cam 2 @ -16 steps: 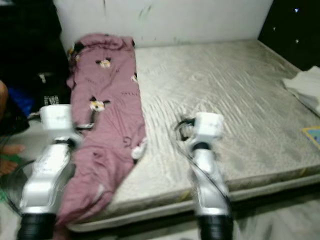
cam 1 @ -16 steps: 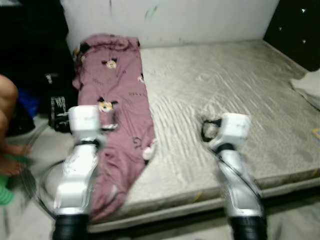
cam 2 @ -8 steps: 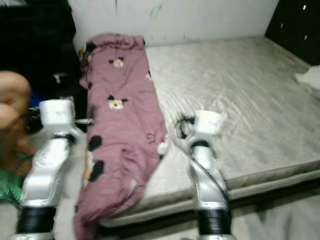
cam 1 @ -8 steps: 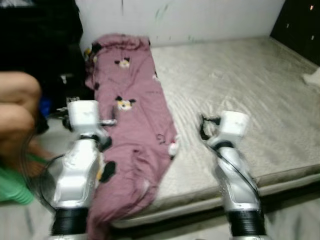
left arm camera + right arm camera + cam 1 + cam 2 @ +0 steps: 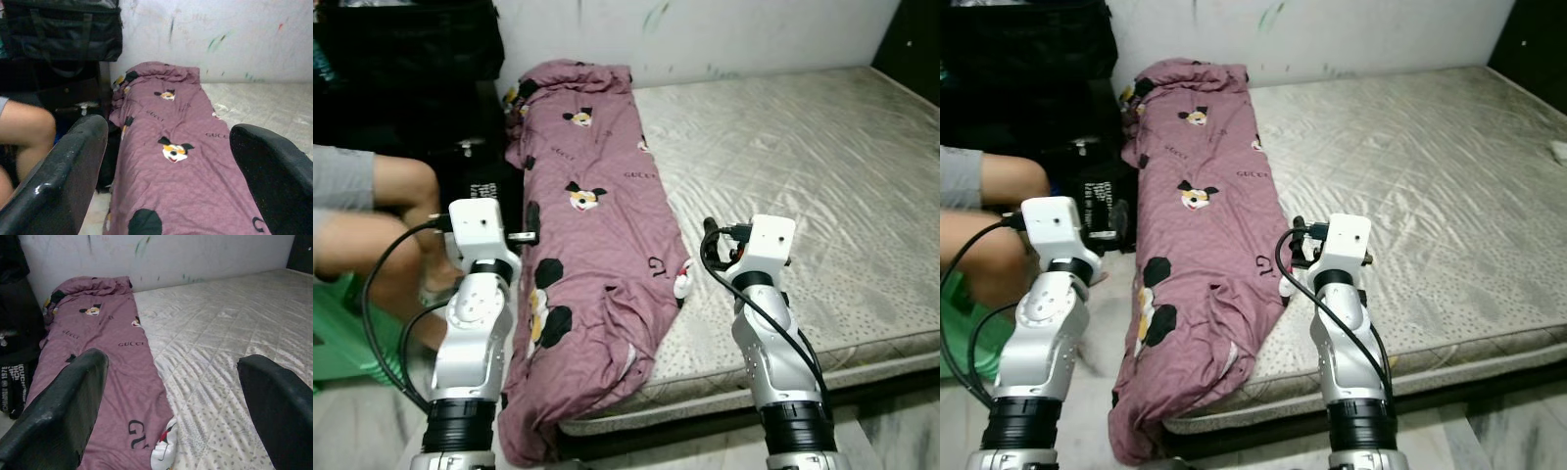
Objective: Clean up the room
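1. Right now the robot is standing at the foot of the mattress (image 5: 803, 166), and the step in hand looks like the approach: it is facing the purple cartoon-print blanket (image 5: 597, 225) with nothing grasped yet.
2. That blanket is lying lengthwise along the mattress's left edge, bunching up against the white wall (image 5: 724, 34) at its far end and spilling over the near corner toward the floor.
3. Judging from this, the next move is calling for a reach forward and down so that one or both grippers are closing on a fold of the cloth, most likely near its hanging end.
4. Both arms are pointing forward at about the same height, elbows bent, forearms rising from the bottom of the head views.
5. In its wrist view the left gripper (image 5: 168, 161) is showing its fingers spread wide with nothing between them, aiming over the blanket.
6. Likewise the right gripper (image 5: 171, 396) is gaping wide and empty, pointing where blanket meets bare mattress.
7. Beside the bed on the left, a person's bent legs (image 5: 372, 215) are sitting close to the left arm, so any swing that way is risking contact.
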